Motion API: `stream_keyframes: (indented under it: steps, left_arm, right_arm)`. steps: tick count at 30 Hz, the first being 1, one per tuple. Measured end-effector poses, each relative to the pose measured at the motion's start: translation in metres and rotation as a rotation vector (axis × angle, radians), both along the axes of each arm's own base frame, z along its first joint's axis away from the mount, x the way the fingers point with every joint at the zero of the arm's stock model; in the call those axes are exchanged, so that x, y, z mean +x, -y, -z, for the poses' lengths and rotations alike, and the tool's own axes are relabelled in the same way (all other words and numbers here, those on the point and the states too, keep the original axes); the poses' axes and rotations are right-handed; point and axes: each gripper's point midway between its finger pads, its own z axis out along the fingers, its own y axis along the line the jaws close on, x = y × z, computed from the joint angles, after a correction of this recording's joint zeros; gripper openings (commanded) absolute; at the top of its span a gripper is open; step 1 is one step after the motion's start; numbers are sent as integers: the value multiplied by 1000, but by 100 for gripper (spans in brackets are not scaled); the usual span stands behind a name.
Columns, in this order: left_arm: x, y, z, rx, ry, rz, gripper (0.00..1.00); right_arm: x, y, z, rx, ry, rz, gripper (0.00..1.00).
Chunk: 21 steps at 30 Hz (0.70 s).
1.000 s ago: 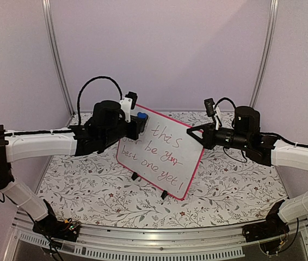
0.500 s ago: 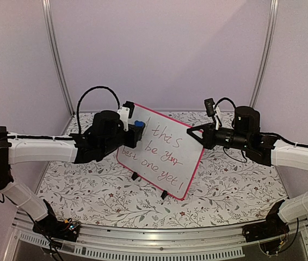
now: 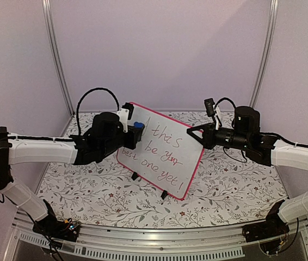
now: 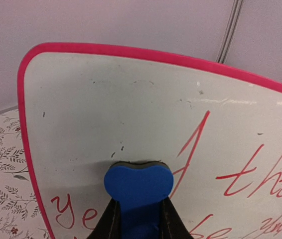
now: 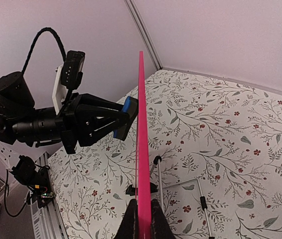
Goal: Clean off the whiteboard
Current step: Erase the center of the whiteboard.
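The whiteboard (image 3: 162, 155), pink-framed with red handwriting, stands tilted on two black feet mid-table. Its top left part is wiped clean in the left wrist view (image 4: 106, 109). My left gripper (image 3: 136, 129) is shut on a blue eraser (image 3: 139, 125) and presses its dark felt face against the board near the upper left corner; the eraser also shows in the left wrist view (image 4: 138, 186). My right gripper (image 3: 199, 135) is shut on the board's right edge. In the right wrist view the board (image 5: 142, 149) is edge-on between the fingers (image 5: 132, 221).
The table has a floral cloth (image 3: 88, 190). A wire stand (image 5: 178, 186) props the board from behind. Lilac walls with metal corner posts (image 3: 56, 60) close in the back and sides.
My left gripper has moved the eraser down over the board's upper left corner. More of that corner now shows clean. The right arm has not moved.
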Motion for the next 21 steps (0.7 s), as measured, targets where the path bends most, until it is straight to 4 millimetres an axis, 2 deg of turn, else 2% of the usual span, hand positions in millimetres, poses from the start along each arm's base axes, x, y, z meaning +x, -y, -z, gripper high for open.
stream_keyframes:
  steps: [11, 21]
  left_arm:
    - [-1, 5, -4, 43, 12, 27, 16]
    - [0, 21, -22, 36, 38, 69, 16]
  right_arm:
    - [0, 0, 0, 0, 0, 1, 0]
    - [1, 0, 0, 1, -3, 6, 0]
